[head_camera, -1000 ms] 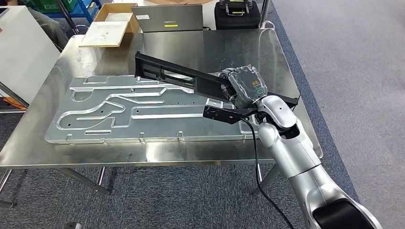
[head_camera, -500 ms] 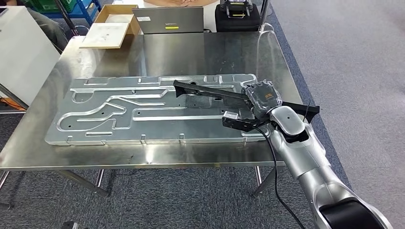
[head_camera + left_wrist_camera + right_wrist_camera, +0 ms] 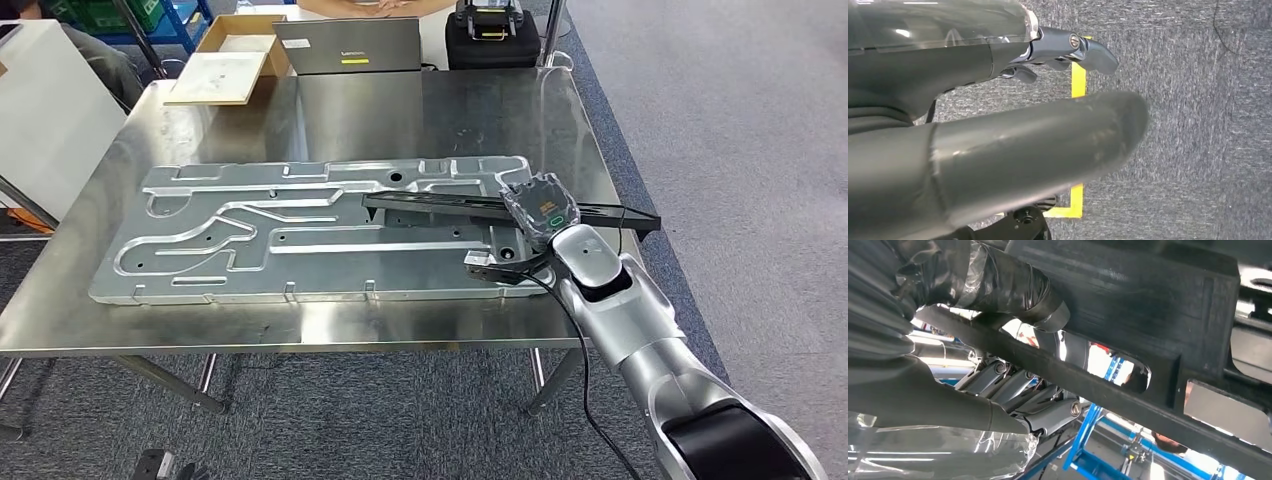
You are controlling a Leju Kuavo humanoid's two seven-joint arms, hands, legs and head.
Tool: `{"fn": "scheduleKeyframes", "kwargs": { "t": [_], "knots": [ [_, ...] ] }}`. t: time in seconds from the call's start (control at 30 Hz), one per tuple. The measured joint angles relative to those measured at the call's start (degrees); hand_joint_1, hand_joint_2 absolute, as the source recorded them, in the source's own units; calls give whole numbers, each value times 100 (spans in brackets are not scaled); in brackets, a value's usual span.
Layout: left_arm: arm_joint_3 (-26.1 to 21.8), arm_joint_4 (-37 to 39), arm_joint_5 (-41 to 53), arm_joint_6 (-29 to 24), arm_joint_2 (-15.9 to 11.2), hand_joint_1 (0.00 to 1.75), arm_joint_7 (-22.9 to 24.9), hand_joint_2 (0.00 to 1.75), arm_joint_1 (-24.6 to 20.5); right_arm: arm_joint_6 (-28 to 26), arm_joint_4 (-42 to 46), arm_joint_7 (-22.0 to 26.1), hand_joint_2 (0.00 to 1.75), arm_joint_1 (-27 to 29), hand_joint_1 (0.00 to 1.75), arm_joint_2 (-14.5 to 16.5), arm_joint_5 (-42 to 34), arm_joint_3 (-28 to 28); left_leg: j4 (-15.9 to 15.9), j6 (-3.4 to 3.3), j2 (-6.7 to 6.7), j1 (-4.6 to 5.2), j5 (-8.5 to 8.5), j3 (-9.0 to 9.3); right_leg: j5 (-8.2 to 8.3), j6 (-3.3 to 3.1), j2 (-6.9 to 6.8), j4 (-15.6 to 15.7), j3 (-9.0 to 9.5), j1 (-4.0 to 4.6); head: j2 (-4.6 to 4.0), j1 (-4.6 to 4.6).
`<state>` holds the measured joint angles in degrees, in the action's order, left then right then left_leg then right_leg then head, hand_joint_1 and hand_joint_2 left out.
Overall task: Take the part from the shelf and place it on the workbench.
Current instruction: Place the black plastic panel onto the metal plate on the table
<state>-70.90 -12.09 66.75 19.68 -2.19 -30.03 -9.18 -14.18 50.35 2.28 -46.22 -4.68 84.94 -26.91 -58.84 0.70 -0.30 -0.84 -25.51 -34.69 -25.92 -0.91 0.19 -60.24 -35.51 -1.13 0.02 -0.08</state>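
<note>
Steel desk (image 3: 330,110) mid-frame, long black bracket part (image 3: 440,203) lying low across grey machined plate (image 3: 250,240) at centre right, right robot hand (image 3: 540,208) gripping it, release left to do.

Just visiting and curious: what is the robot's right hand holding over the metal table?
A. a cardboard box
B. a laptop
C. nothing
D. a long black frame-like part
D: the right hand grips the long black part, which lies low over the grey grooved plate on the workbench.
</note>
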Motion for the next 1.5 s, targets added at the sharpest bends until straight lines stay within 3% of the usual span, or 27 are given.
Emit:
{"fn": "scheduleKeyframes", "kwargs": {
  "t": [0.07, 0.13, 0.17, 0.2, 0.23, 0.3, 0.37, 0.43, 0.5, 0.53, 0.6, 0.63, 0.67, 0.7, 0.77, 0.83, 1.0, 1.07, 1.13, 1.17, 1.2, 1.27, 1.33, 1.37, 1.43, 1.5],
  "knots": [
    [16, 0, 2, -5, -1, 0, 2, 0, -11, -10, -73, 3, 87, -38, 84, 37, 0, -46, -403, 49, 6, -11, -260, -181, 27, -61, -10, 29, 2, -15, 0, -1],
    [21, 0, 3, -8, -1, 0, 2, 87, -17, -23, -148, 4, 0, -62, 0, 59, 1, -88, -1159, 79, 9, -13, -616, -526, 31, -84, -12, 32, -4, -1, 0, -1],
    [23, 0, 9, -17, -1, 0, 6, 131, -14, -27, -186, 7, 0, -65, 0, 65, 2, -111, -1466, 83, 9, -13, -714, -674, 30, -87, -12, 30, -6, 8, 0, -1],
    [30, 0, 22, -33, 0, 0, 14, 175, -11, -31, -220, 14, 0, -64, 0, 69, 3, -134, -1591, 76, 9, -13, -702, -739, 28, -90, -11, 28, -6, 19, 0, -1],
    [43, 0, 43, -62, 0, 0, 28, 175, -10, -36, -252, 22, 0, -66, 0, 75, 4, -156, -1487, 57, 9, -12, -582, -699, 27, -91, -9, 25, -3, 28, 0, -1],
    [113, -1, 124, -218, -3, 0, 82, 87, -20, -109, -334, 11, 0, -94, 0, 148, 5, -198, -610, -33, 8, 16, -176, -292, 22, -80, 6, 23, 2, 50, 0, -1],
    [189, -1, 179, -398, -4, 0, 121, 0, -37, -207, -419, -15, 0, -126, 0, 267, -16, -219, 41, -102, 8, 53, 33, 19, 27, -38, 24, 32, -6, 63, -1, -1],
    [224, -1, 170, -502, -1, 0, 145, 0, -44, -245, -461, 49, 0, -119, 0, 363, -175, -205, 91, -130, 6, 62, 43, 42, 46, 31, 27, 70, 2, 66, -1, -1],
    [254, -1, 130, -586, 4, 0, 189, 0, -40, -215, -418, 273, 0, -73, 0, 462, -694, -103, 187, -180, 13, 30, 98, 87, -49, 86, 20, -20, -18, 66, -1, 2],
    [269, 0, 105, -615, 8, 0, 205, 0, -38, -135, -333, 427, 0, -31, 0, 525, -1079, -6, 233, -203, 19, 12, 123, 109, -190, 102, 17, -230, -104, 68, -1, 4],
    [293, 0, 58, -647, 13, 0, 217, 0, -27, 179, -33, 763, 0, 109, 0, 679, -2013, 277, 248, -231, 25, 5, 129, 121, -576, 114, 11, -960, -442, 57, -2, 8],
    [302, 0, 39, -651, 15, 0, 216, 0, -21, 371, 135, 911, 0, 191, 0, 758, -2450, 421, 239, -237, 26, 8, 121, 119, -699, 122, 10, -1296, -605, 51, -2, 8],
    [309, 0, 20, -651, 18, 0, 213, 0, -15, 586, 306, 1043, 0, 266, 0, 838, -2896, 567, 226, -239, 25, 11, 108, 120, -719, 128, 9, -1471, -695, 45, -1, 8],
    [318, 0, 5, -650, 22, 0, 209, 0, -12, 819, 470, 1152, 0, 318, 0, 920, -3330, 694, 207, -235, 23, 12, 93, 121, -627, 130, 7, -1433, -683, 41, -1, 8],
    [342, 0, -24, -645, 27, 0, 199, 0, -9, 1298, 797, 1316, 0, 348, 0, 1059, -4226, 926, 146, -208, 12, 12, 43, 123, -235, 110, -2, -770, -375, 37, 0, 8],
    [361, 0, -50, -640, 29, 0, 189, 0, -7, 1613, 1065, 1398, 0, 322, 0, 1163, -4877, 1107, 63, -156, 0, 36, -11, 96, -8, 72, -8, -150, -87, 50, 0, 7],
    [397, -1, -83, -637, 27, 0, 179, 0, 8, 1790, 1449, 1451, 0, 306, 0, 1290, -5375, 1350, -55, -9, 1, 18, -119, 40, 19, -72, 5, 28, -21, 57, 0, 4],
    [397, 0, -114, -631, 19, 0, 178, 0, 11, 1923, 1618, 1472, 0, 295, 0, 1325, -5764, 1410, -553, 50, 7, 7, -411, -182, 35, -117, 2, 61, 2, 40, 0, 4],
    [397, 0, -150, -612, 10, 0, 174, 0, 30, 2190, 1815, 1466, 0, 297, 0, 1338, -6402, 1492, -1305, 89, 7, 4, -728, -546, 32, -133, 1, 61, 4, 42, 0, 4],
    [397, 0, -167, -597, 9, 0, 169, 0, 48, 2335, 1928, 1466, 0, 308, 0, 1338, -6788, 1542, -1518, 94, 7, 3, -762, -663, 27, -136, 2, 58, 5, 45, 0, 5],
    [397, 0, -184, -582, 7, 0, 160, 0, 68, 2467, 2059, 1475, 0, 320, 0, 1338, -7183, 1596, -1535, 89, 7, 3, -692, -686, 23, -136, 5, 56, 9, 46, 0, 4],
    [397, 0, -217, -556, -4, 0, 138, 0, 90, 2644, 2377, 1499, 0, 341, 0, 1338, -7828, 1696, -890, 47, 7, 6, -281, -392, 10, -123, 11, 53, 32, 47, 0, 4],
    [397, 0, -237, -538, -23, 0, 119, 0, 90, 2721, 2692, 1504, 0, 352, 0, 1334, -8158, 1770, -147, -17, 2, 32, -7, -25, 0, -90, 17, 56, 46, 57, -1, 4],
    [397, 0, -250, -525, -31, 0, 103, 0, 92, 2712, 2842, 1540, 0, 377, 0, 1328, -8219, 1802, 35, -44, -1, 48, 28, 65, 2, -66, 20, 60, 45, 61, -1, 5],
    [397, 0, -302, -473, -34, 0, 26, 0, 107, 2542, 3222, 1761, 0, 541, 0, 1296, -8144, 1862, 104, -86, -6, 71, 15, 93, 13, -3, 19, 82, 46, 63, 0, 4],
    [397, 0, -395, -387, -33, 0, -125, 0, 161, 2079, 3788, 2106, 0, 845, 0, 1232, -7713, 1937, 166, -151, 2, 41, 49, 129, -36, 66, 13, 62, 61, 64, 0, 5]
  ]
}}
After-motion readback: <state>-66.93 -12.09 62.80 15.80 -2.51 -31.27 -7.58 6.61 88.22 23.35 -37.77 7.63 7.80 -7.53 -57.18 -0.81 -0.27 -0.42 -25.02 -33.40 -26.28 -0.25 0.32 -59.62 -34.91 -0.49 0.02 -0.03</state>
